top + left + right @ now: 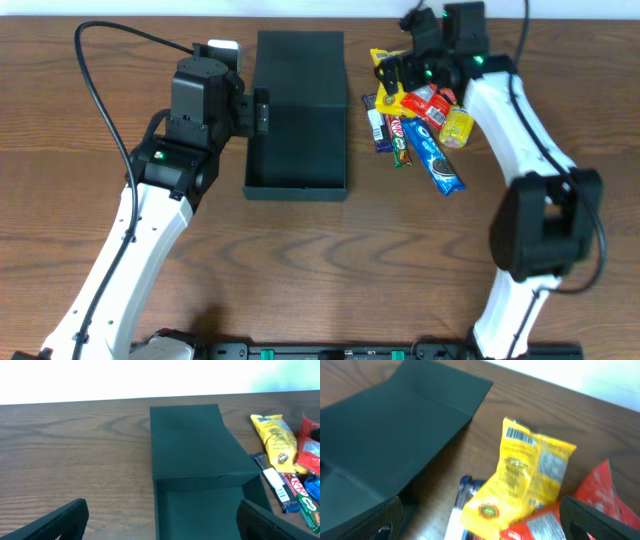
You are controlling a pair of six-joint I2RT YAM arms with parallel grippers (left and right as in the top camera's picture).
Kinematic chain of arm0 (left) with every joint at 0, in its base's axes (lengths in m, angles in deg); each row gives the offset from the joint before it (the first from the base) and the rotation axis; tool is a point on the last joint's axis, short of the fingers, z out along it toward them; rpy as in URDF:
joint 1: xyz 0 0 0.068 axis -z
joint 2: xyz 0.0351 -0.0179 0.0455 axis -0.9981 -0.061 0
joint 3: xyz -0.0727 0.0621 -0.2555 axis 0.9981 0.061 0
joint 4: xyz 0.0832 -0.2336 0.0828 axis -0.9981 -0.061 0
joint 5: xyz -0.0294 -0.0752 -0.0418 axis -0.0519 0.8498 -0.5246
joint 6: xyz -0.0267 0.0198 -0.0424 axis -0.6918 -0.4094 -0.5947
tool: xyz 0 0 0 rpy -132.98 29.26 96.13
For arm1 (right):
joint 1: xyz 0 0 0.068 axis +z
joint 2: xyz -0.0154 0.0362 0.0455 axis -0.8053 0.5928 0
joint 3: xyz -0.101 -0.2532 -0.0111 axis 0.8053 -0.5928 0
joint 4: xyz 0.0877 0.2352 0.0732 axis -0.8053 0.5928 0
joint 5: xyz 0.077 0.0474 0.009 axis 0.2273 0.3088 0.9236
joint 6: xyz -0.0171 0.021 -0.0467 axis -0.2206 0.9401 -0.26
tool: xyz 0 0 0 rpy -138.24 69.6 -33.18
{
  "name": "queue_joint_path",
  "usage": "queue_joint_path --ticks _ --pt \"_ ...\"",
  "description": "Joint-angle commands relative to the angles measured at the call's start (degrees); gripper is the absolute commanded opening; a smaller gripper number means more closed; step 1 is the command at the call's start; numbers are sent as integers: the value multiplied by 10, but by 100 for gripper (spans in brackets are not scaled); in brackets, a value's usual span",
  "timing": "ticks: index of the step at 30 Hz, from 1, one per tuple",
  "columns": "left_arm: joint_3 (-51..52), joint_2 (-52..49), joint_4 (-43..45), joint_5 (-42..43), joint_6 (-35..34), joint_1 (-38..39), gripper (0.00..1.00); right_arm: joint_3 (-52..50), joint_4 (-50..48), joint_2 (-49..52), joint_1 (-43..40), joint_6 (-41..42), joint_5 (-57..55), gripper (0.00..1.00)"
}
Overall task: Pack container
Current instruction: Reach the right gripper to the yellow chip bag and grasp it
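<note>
Yellow packet (530, 477), blue cookie pack (436, 160), wooden table (300, 260)

Looks like a robot lab or test bench. Wood-grain desk (300, 260) with two white-and-black arms, left arm (140, 240) and right arm (520, 130), rising from a black rail (330, 351) at the near edge. Loose black cable (92, 88) loops over the desk. Plain white wall (125, 380) behind. Staged props on top: dark container (297, 110), small heap of snack packets (420, 125).

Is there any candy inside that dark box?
No, the open container shows only its bare floor; the snack packets lie on the table beside it.
</note>
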Motion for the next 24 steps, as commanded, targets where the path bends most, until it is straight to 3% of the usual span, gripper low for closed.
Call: queue_joint_path --ticks 1,7,17,24 --pt "-3 -3 0 -15 11 -10 95 93 34 63 22 10 -39 99" --pt "-3 -3 0 -13 12 -35 95 182 78 137 38 74 -63 99" --pt "-3 -3 3 -12 13 -53 95 183 76 165 39 99 -162 99" --pt "-3 -3 2 -12 12 -53 95 183 83 197 38 104 -165 99"
